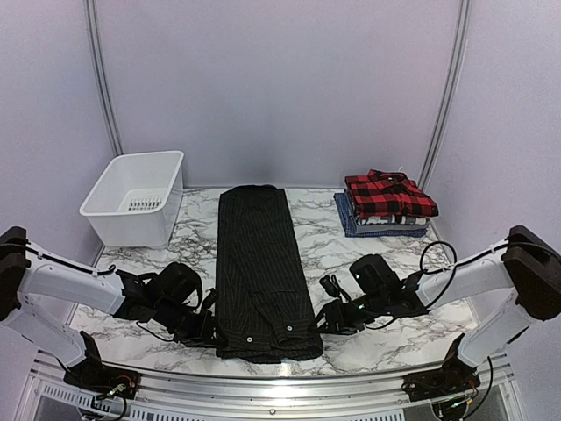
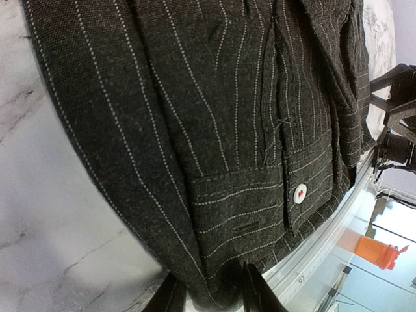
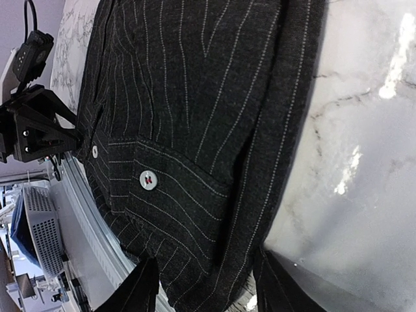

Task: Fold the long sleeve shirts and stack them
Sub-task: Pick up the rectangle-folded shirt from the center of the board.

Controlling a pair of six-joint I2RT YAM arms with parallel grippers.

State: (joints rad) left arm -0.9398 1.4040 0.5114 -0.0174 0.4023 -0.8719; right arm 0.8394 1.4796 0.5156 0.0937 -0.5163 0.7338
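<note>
A black shirt with thin white pinstripes lies folded into a long narrow strip down the middle of the marble table. My left gripper is at its near left corner. In the left wrist view the jaws are closed in on the hem of the shirt, and bunched cloth fills the gap. My right gripper is at the near right corner. Its jaws stand wide, straddling the edge of the shirt. A red-and-black plaid shirt tops a folded stack at the back right.
A white plastic bin stands at the back left. A blue checked shirt is at the bottom of the stack. The metal rail of the table's near edge runs just below the shirt's hem.
</note>
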